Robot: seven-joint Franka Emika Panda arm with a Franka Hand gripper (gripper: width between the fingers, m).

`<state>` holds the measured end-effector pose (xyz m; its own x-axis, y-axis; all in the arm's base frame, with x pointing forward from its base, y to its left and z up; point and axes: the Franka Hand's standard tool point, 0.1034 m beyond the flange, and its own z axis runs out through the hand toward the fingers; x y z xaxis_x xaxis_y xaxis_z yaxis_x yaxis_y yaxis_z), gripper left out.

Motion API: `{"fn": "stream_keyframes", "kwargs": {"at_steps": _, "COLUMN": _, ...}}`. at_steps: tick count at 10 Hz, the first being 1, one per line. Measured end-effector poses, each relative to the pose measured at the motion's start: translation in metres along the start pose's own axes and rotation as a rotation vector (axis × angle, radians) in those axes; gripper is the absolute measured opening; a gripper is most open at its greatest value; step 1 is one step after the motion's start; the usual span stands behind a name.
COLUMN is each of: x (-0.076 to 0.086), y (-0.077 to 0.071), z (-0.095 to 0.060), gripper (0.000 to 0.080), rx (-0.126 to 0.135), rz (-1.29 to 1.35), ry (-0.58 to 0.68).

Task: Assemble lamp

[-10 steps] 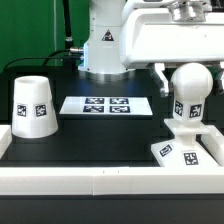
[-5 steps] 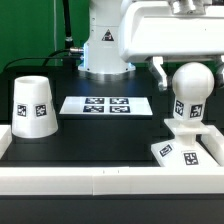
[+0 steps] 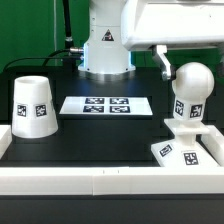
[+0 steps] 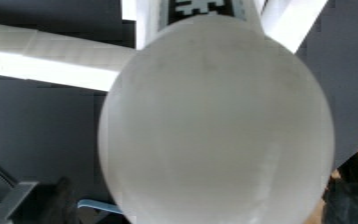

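Note:
The ball-shaped bulb (image 3: 191,88) stands upright on the small square sloped base (image 3: 180,152) at the exterior view's right. My gripper (image 3: 190,62) hangs level with the bulb's upper part with its jaws spread wider than the bulb; one dark finger (image 3: 164,65) shows beside it, not touching. In the wrist view the bulb (image 4: 211,120) fills the picture between the jaws of my gripper (image 4: 202,205). The tapered shade (image 3: 32,105) stands alone at the exterior view's left.
The marker board (image 3: 105,104) lies flat between shade and bulb. The arm's white pedestal (image 3: 105,45) stands behind it. A white raised rim (image 3: 100,180) borders the black table at the front and sides.
My gripper has risen slightly and is still level with the bulb. The bulb stays standing on the base.

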<state>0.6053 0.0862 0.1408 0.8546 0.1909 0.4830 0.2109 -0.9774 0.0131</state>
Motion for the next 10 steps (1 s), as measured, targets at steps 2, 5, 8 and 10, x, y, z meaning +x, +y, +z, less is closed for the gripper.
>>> {"fn": "stream_keyframes", "kwargs": {"at_steps": 2, "x": -0.005, "y": -0.007, "z": 0.002, "gripper": 0.0699, "rx": 0.042, "rz": 0.006, "ry": -0.148}}
{"fn": "stream_keyframes", "kwargs": {"at_steps": 5, "x": -0.012, "y": -0.005, "z": 0.004, "gripper": 0.0699, "rx": 0.087, "rz": 0.013, "ry": -0.344}}
{"fn": "stream_keyframes", "kwargs": {"at_steps": 8, "x": -0.013, "y": -0.009, "z": 0.004, "gripper": 0.0699, "rx": 0.115, "rz": -0.01, "ry": -0.453}}
{"fn": "stream_keyframes", "kwargs": {"at_steps": 10, "x": -0.015, "y": 0.001, "z": 0.005, "gripper": 0.0699, "rx": 0.105, "rz": -0.07, "ry": -0.456}}
